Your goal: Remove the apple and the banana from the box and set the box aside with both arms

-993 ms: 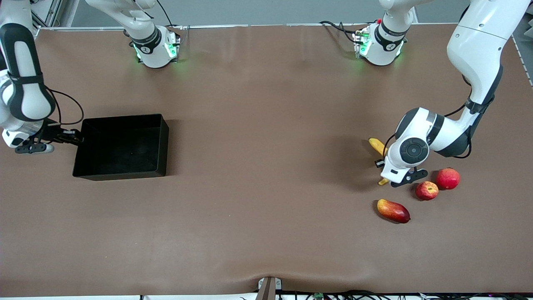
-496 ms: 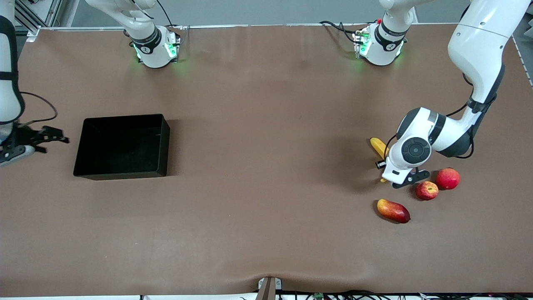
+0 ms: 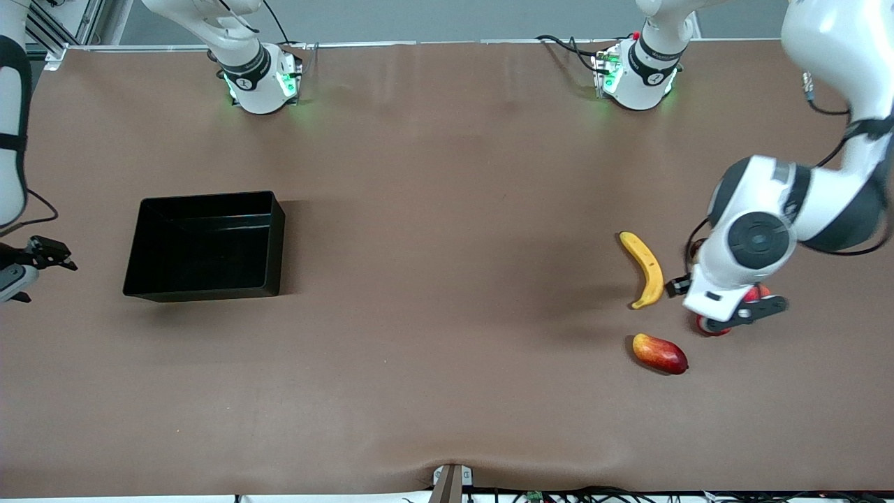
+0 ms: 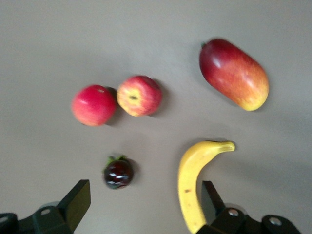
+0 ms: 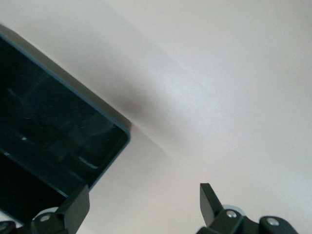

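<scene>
Front view, left pincer [image 3: 733,318] wide above apple [image 4: 139,95], right pincer [image 5: 144,207] wide beside box [image 3: 202,244].

We see a bright, even light on the brown table [image 3: 447,279]. It seems to come from above, because the shadows are soft and short. The black box [image 3: 204,246] drops a faint shadow just beside it, and so does the banana [image 3: 646,269]. Small green lights glow at the arms' bases. The box walls shine a little. In the left wrist view the fruits look a bit fuzzy, and each has a small dark shadow. The right wrist view looks pale and washed out.
</scene>
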Robot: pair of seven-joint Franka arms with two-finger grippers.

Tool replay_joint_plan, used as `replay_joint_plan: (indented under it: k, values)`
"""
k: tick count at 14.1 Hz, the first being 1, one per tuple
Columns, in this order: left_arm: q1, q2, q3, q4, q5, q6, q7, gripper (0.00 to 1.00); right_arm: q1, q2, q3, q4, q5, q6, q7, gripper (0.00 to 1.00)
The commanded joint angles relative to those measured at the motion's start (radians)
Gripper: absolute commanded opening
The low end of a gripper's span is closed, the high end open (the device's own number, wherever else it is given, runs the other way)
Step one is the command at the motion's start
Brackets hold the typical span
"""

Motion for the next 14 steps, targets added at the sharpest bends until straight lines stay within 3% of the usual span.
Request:
replay_joint_plan:
  k: [1,4,6,7,10,12,14]
  values:
    - [0.007,-0.006,-0.013,0.154,-0.013,-0.136,0.092,1.0,0.028,0.017,-0.001,0.171,0.02,-0.224,0.125,1.0]
    - [0.024,-0.1,-0.013,0.18,-0.055,-0.153,0.196,1.0,0.046,-0.005,0.001,0.179,0.046,-0.333,0.262,1.0]
    - [0.1,-0.166,-0.015,0.18,-0.208,-0.152,0.273,1.0,0.051,-0.029,-0.001,0.169,0.101,-0.473,0.353,1.0]
    - [0.137,-0.201,-0.016,0.18,-0.283,-0.153,0.312,1.0,0.071,-0.043,0.001,0.168,0.104,-0.499,0.429,1.0]
    - [0.151,-0.308,-0.006,0.179,-0.318,-0.196,0.48,1.0,0.161,-0.115,-0.002,0.16,0.095,-0.591,0.742,1.0]
    - [0.156,-0.353,-0.006,0.179,-0.341,-0.239,0.504,1.0,0.233,-0.179,-0.004,0.134,0.072,-0.61,0.937,1.0]
    - [0.16,-0.388,-0.007,0.176,-0.378,-0.257,0.505,1.0,0.321,-0.318,0.001,0.008,-0.024,-0.508,1.074,1.0]
